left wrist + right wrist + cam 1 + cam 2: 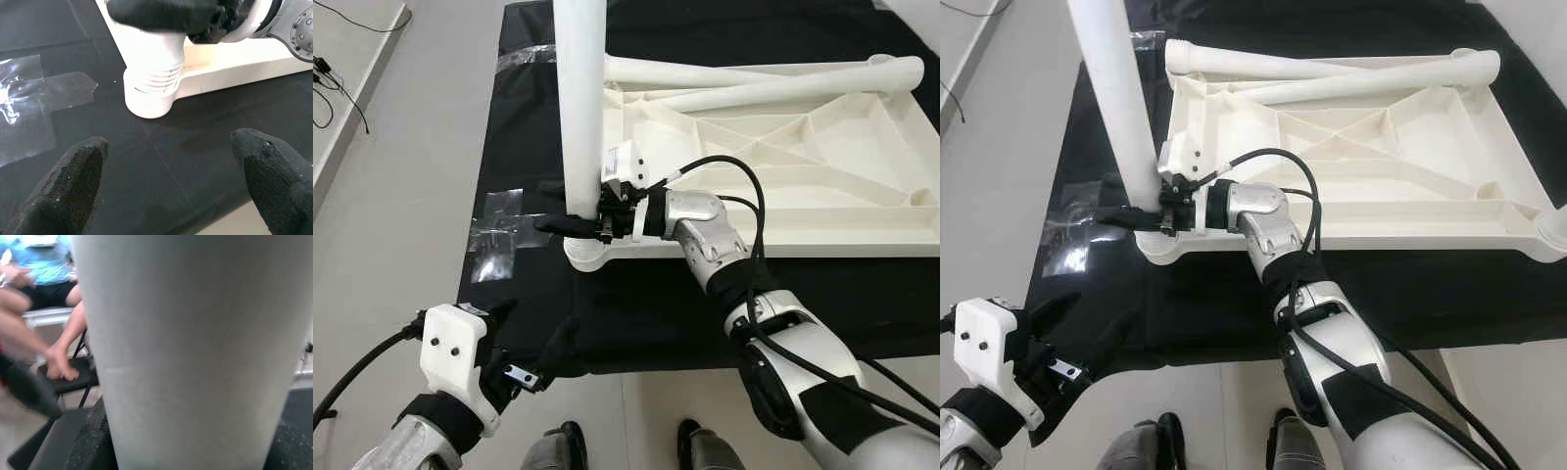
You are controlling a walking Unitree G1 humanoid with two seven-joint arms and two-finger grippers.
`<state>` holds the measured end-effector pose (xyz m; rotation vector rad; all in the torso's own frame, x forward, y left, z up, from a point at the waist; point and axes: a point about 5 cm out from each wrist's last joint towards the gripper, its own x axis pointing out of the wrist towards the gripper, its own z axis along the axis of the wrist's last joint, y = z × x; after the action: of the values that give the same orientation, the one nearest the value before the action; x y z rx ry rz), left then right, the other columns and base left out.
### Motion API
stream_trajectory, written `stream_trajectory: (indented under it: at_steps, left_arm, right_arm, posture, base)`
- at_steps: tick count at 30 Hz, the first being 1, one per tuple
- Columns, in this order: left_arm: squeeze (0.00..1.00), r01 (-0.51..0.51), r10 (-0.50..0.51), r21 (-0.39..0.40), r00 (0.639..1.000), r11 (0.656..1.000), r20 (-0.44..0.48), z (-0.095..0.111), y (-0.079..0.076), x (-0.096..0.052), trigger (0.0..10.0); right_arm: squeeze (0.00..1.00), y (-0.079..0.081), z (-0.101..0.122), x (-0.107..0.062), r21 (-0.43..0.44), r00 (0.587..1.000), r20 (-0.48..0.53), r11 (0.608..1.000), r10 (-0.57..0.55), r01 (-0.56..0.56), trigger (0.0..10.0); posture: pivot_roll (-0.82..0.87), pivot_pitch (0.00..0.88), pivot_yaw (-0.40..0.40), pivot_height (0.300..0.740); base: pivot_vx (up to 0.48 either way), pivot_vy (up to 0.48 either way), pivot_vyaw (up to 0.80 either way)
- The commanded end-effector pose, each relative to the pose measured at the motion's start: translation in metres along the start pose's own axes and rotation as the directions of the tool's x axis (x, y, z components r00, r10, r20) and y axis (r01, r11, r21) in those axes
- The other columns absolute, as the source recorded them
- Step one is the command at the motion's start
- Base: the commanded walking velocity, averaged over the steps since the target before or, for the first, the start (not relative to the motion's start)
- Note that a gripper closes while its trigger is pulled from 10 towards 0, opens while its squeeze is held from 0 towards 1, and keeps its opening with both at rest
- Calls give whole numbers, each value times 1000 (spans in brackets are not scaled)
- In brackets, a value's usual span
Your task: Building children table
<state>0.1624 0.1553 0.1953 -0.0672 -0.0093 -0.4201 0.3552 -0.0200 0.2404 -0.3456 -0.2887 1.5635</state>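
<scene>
Right now I have the right hand clenched around the upright white table leg, low on the shaft just above where it seats in the corner socket of the upturned white tabletop. That tabletop lies underside up, ribs showing, on a black mat spread over a table; from my head cameras the gripped corner sits at roughly 9 o'clock of the tabletop. Two more loose table legs lie crossed along the far edge, around 12 o'clock. Through the right wrist camera the leg is pressed close against the lens, and behind it a seated person in a blue top is visible, a bare foot resting on a dark chair. My left hand hangs released at about 7 o'clock, fingers spread wide apart over the mat's near edge and touching nothing, pointing toward the socket. Strips of clear tape lie on the mat at 9 o'clock, just beside the socket corner.
</scene>
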Motion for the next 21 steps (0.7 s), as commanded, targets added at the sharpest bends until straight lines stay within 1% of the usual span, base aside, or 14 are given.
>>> stream_trajectory:
  at_steps: [1,2,4,8,13,15,16,17,18,19,21]
  left_arm:
    - [0,-17,17,3,1000,1000,-1,-1,0,-1,10000]
    - [0,-17,17,3,1000,1000,-1,-1,0,-1,10000]
    - [0,-21,21,0,1000,1000,3,0,-1,-1,10000]
    - [0,-24,24,-6,1000,1000,9,0,-3,0,10000]
    - [0,-23,23,-9,1000,1000,11,1,-4,1,10000]
    - [0,-23,23,-10,1000,1000,13,1,-4,1,10000]
    - [0,-23,23,-10,1000,1000,13,1,-4,1,10000]
    - [0,-23,23,-11,1000,1000,13,1,-4,1,10000]
    - [0,-24,24,-11,1000,1000,14,1,-4,2,10000]
    - [0,-24,24,-11,1000,1000,14,1,-4,2,10000]
    - [0,-25,25,-12,1000,1000,16,1,-4,2,10000]
  right_arm:
    - [0,23,-28,10,18,965,-185,982,187,-187,10000]
    - [0,23,-28,10,18,965,-185,982,187,-187,10000]
    - [0,25,-29,10,-6,938,-245,967,244,-253,10000]
    - [0,21,-22,10,4,919,-256,951,299,-308,10000]
    - [0,18,-18,10,28,921,-248,952,302,-305,10000]
    - [0,14,-16,12,78,941,-214,965,261,-250,10000]
    - [0,14,-16,12,78,941,-214,965,261,-250,10000]
    - [0,12,-15,13,93,949,-204,969,242,-227,10000]
    - [0,9,-16,15,124,961,-193,977,198,-176,10000]
    - [0,9,-16,15,124,961,-193,977,198,-176,10000]
    - [0,5,-23,17,178,974,-211,983,84,-46,10000]
  posture:
    - [119,368,25,740]
    - [119,368,25,740]
    - [120,376,18,740]
    - [117,383,10,740]
    - [115,384,7,740]
    - [112,386,2,740]
    - [112,386,2,740]
    - [112,386,2,740]
    - [109,386,1,740]
    - [109,386,1,740]
    - [109,386,0,740]
  base:
    - [0,0,0]
    - [0,0,0]
    - [0,0,0]
    - [0,0,0]
    - [0,0,0]
    - [0,0,0]
    - [0,0,0]
    - [0,0,0]
    - [0,0,0]
    - [0,0,0]
    - [0,0,0]
